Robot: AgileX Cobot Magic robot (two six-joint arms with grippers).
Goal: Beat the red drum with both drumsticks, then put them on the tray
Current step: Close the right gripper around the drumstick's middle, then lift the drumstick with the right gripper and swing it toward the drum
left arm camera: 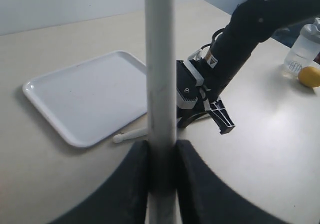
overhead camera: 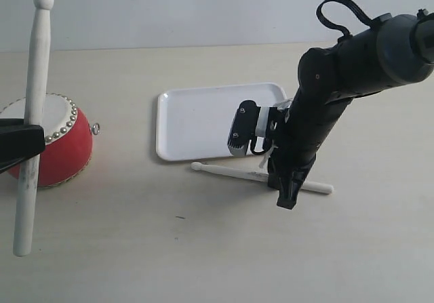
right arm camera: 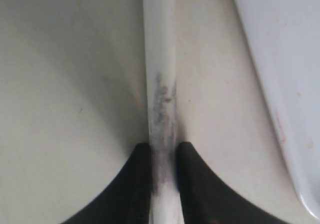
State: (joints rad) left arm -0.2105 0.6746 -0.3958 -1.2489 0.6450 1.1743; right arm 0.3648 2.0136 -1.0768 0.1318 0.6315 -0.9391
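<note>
- Exterior view: the left jaws are clamping the left stick [overhead camera: 34, 79] upright in front of the drum [overhead camera: 68, 147] at the view's left edge. The right arm [overhead camera: 325, 106] is leaning down over the right stick [overhead camera: 224, 171], which is lying on the tabletop [overhead camera: 169, 249] just beside the tray [overhead camera: 203, 120]. The grip is sitting past that stick's middle, toward its butt. On a lift, the long tip end is likely to sag or swing and could be clipping the tray's rim.
- Left wrist view: the jaws are pressing both sides of the left stick [left arm camera: 160, 73], grasping it. The tray [left arm camera: 85, 93] is lying empty beyond, with the right stick's tip [left arm camera: 125, 136] peeping out beside it. A smooth round shaft in so narrow a pinch could be pivoting under a hard beat. A glancing blow could be shoving the small drum, out of this view, across the tabletop.
- Right wrist view: the jaws are clenching the right stick [right arm camera: 160, 58], which is lying flat on the tabletop [right arm camera: 65, 83] with the tray's rim [right arm camera: 280, 73] just beside it. Jaws working this low could be scraping the surface, and a half-seated grip could be letting the stick roll free.
</note>
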